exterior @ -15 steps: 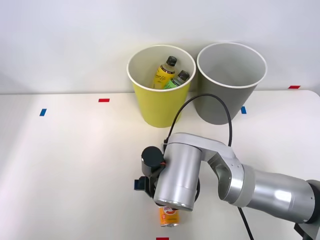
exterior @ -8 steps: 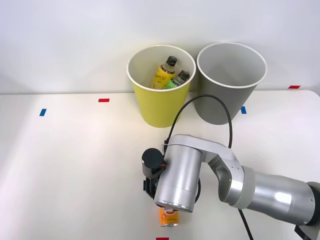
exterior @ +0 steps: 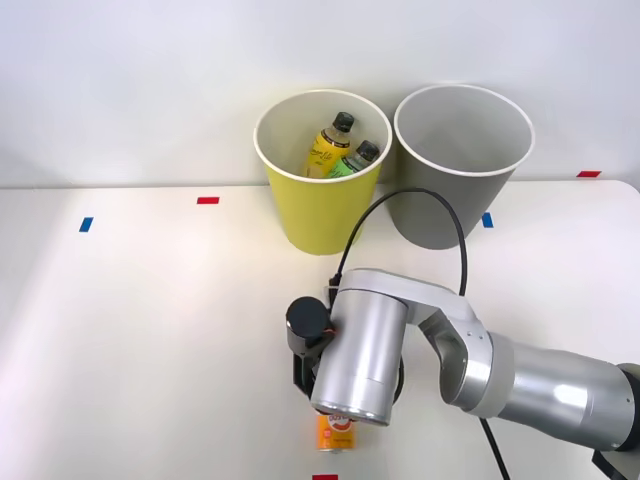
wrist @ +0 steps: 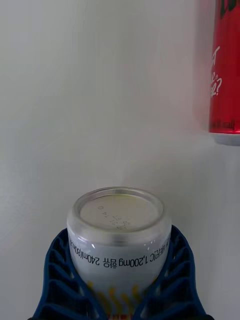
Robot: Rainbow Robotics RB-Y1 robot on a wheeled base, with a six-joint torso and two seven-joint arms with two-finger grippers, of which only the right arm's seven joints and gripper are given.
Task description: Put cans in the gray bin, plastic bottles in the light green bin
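Right wrist view shows the blue ribbed end effector (wrist: 120,280) closed around the slim orange-and-white metal can (wrist: 119,235) lying on the white table (wrist: 100,100); light, smooth, easily dented, so grip mid-body.

Red can (wrist: 226,75) lies near the tool's (wrist: 120,280) side; table (exterior: 150,330) otherwise open.

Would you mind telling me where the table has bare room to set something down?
The left half, between the blue tape and the arm, is bare. It is crowded by the green bin and gray bin.
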